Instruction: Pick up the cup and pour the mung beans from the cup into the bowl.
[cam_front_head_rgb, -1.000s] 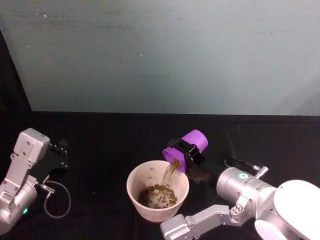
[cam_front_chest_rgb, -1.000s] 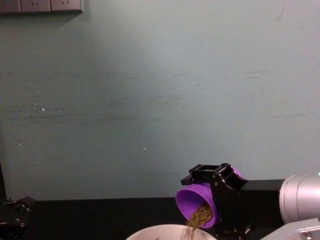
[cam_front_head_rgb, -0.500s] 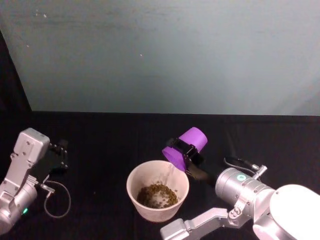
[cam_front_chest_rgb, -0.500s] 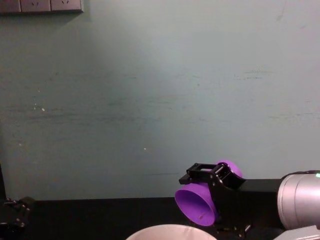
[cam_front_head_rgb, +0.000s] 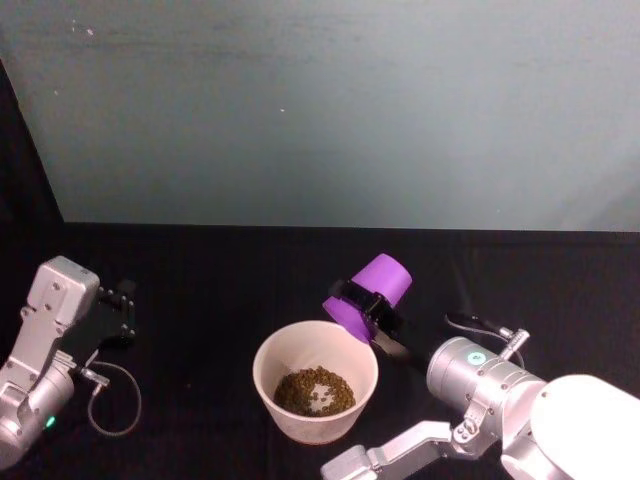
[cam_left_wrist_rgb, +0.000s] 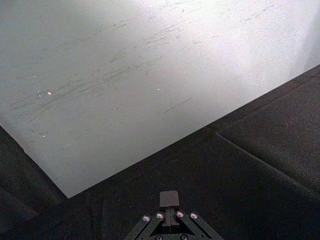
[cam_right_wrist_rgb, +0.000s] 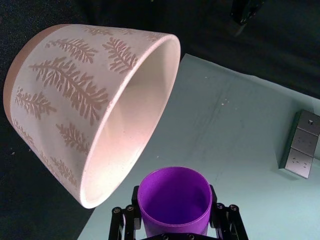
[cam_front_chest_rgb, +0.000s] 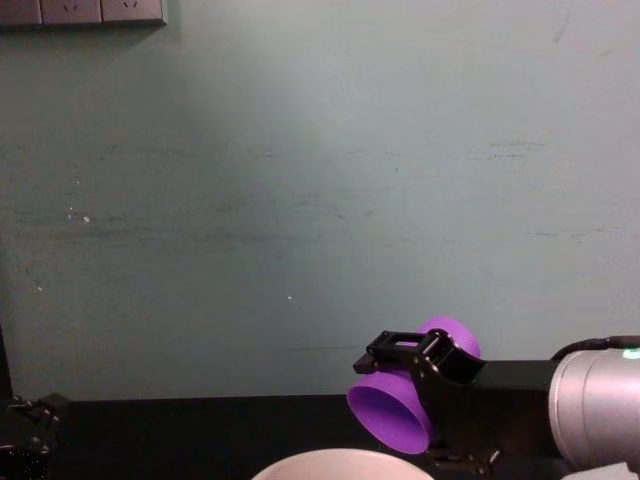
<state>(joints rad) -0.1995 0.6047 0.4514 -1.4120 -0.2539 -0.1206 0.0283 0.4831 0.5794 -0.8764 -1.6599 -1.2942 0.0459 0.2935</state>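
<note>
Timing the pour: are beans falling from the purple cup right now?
No, in the head view nothing falls between the tilted cup and the bowl.

- The right gripper (cam_front_head_rgb: 366, 303) grips the small purple plastic cup (cam_front_head_rgb: 380, 279), which is tilted with its mouth toward the gripper's lower left.
- The wide round pinkish-white bowl (cam_front_head_rgb: 268, 350) stands on the black table (cam_front_head_rgb: 220, 270), just below and left of this gripper.
- The mung beans (cam_front_head_rgb: 315, 390) lie inside the bowl.
- The left gripper (cam_front_head_rgb: 120, 305) rests far to its left.
</note>
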